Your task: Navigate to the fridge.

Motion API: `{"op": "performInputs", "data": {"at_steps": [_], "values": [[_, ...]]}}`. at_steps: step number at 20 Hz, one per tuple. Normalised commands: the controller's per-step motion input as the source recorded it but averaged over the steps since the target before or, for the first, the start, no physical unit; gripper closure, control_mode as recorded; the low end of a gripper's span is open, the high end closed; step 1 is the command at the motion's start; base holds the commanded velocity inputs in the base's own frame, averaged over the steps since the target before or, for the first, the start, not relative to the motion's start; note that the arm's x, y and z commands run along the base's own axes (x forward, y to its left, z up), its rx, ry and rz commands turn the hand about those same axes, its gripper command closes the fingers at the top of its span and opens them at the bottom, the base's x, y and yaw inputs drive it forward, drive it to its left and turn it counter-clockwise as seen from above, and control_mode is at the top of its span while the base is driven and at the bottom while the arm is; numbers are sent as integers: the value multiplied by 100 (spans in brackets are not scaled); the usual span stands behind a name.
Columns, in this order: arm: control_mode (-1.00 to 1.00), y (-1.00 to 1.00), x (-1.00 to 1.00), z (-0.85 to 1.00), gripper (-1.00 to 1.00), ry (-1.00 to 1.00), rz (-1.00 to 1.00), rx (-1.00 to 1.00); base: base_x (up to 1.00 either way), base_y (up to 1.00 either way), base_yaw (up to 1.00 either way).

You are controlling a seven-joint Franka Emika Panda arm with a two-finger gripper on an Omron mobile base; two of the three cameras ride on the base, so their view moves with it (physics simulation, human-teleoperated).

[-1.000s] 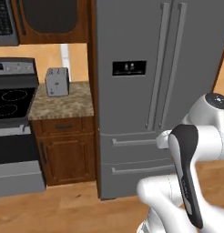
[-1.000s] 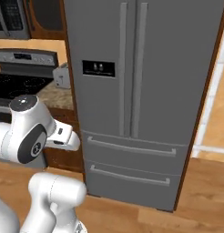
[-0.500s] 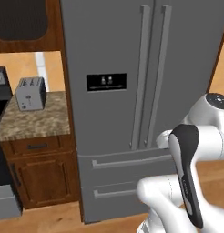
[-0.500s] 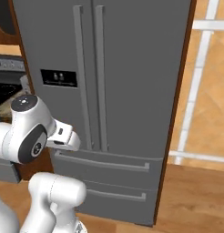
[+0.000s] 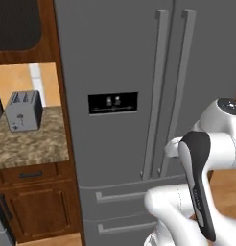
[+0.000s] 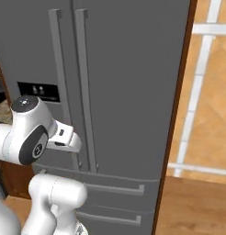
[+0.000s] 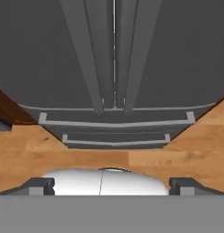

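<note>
The fridge [image 5: 110,53] is a tall grey French-door unit right in front of me, very near. Its black dispenser panel [image 5: 112,103] sits on the left door, and two long handles [image 5: 156,91] run down the middle. In the right base view the fridge [image 6: 128,69] takes up most of the frame. In the hand view the fridge [image 7: 177,59] is straight ahead, with its two bottom drawers [image 7: 116,123] above the floor. My gripper [image 7: 112,184] is open and holds nothing; its fingertips [image 7: 41,184] stand wide apart.
A silver toaster [image 5: 23,110] stands on a granite counter [image 5: 29,146] left of the fridge, over a wooden cabinet [image 5: 33,206]. A wooden side panel [image 6: 177,114] borders the fridge's right side. The wood floor [image 7: 41,152] lies between me and the fridge.
The whole scene has shifted: the base has driven closer and rightward. The fridge looms larger and more centred, and the stove has mostly left the view. The arm's pose is unchanged.
</note>
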Motion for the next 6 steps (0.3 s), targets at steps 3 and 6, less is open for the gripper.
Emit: {"op": "performInputs", "data": {"at_steps": [3,6], "values": [[100,0,0,0,-100,0,0,0,54,-7,0],[100,0,0,0,-100,0,0,0,44,-10,0]]}}
